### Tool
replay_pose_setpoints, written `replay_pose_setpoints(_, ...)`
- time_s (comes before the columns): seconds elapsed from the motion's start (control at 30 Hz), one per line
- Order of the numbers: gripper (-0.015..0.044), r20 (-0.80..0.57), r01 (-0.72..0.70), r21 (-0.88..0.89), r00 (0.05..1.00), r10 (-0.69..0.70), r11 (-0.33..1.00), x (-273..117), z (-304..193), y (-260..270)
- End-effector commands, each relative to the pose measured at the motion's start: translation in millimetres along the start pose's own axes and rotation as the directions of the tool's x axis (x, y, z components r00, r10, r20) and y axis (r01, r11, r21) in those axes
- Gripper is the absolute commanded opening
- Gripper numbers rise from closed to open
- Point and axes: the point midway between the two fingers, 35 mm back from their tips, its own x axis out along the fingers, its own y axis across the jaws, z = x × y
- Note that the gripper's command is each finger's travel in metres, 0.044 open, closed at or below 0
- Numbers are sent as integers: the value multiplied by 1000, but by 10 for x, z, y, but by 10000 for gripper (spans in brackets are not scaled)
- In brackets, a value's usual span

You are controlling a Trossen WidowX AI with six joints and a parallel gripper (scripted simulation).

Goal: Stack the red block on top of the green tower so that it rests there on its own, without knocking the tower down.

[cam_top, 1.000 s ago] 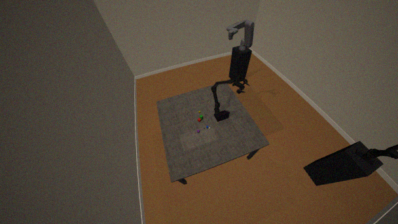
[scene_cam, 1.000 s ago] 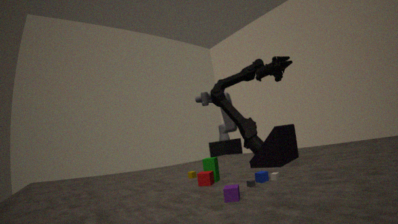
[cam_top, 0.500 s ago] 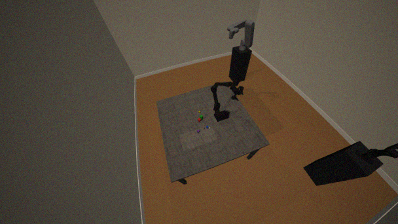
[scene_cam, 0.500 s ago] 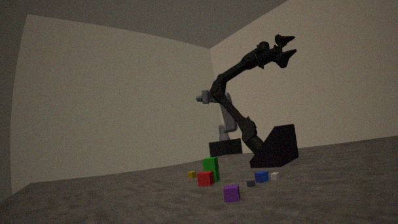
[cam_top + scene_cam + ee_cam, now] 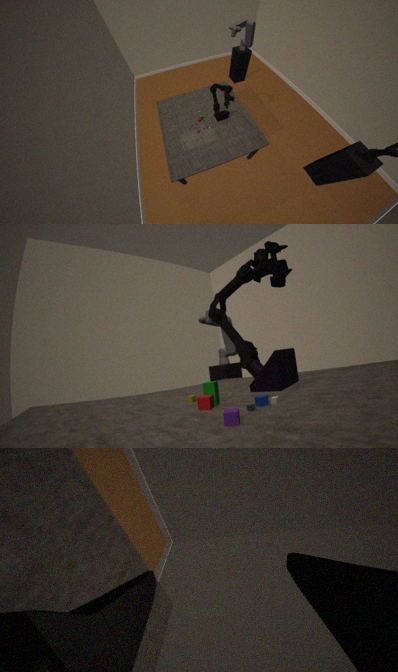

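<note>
The red block [image 5: 199,120] [image 5: 205,403] sits on the table, close beside the green tower. In the exterior view it stands in front of the tower and hides part of its lower left side; whether they touch I cannot tell. The green tower [image 5: 201,116] [image 5: 210,388] stands upright with nothing on top. My gripper [image 5: 230,103] [image 5: 289,258] [image 5: 219,568] is wide open and empty, high above the table and well off to the right of both in the exterior view. Neither block nor tower shows in the wrist view.
The grey table [image 5: 229,141] [image 5: 131,427] [image 5: 50,523] also holds a purple block [image 5: 198,131] [image 5: 232,418], a blue block [image 5: 207,127] [image 5: 261,401], a small white block [image 5: 274,400], a small dark block [image 5: 251,407] and a small yellow block [image 5: 199,112] [image 5: 192,399].
</note>
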Motion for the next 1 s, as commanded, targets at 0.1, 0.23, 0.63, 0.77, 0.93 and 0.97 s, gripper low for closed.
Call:
replay_pose_setpoints(0.1, 440, -120, -94, 242, 985, 126, 966, 305, -634, 199)
replay_pose_setpoints(0.23, 440, -186, -127, 390, 959, 213, 912, 440, -1023, 359)
replay_pose_setpoints(0.63, 440, -305, -95, 761, 821, 483, 642, 621, -2090, 1010)
replay_pose_setpoints(0.77, 440, -317, -46, 845, 758, 570, 532, 606, -2401, 1271)
replay_pose_setpoints(0.93, 440, -316, 23, 913, 670, 671, 407, 523, -2753, 1617)
replay_pose_setpoints(0.97, 440, -313, 39, 923, 653, 690, 382, 501, -2816, 1686)
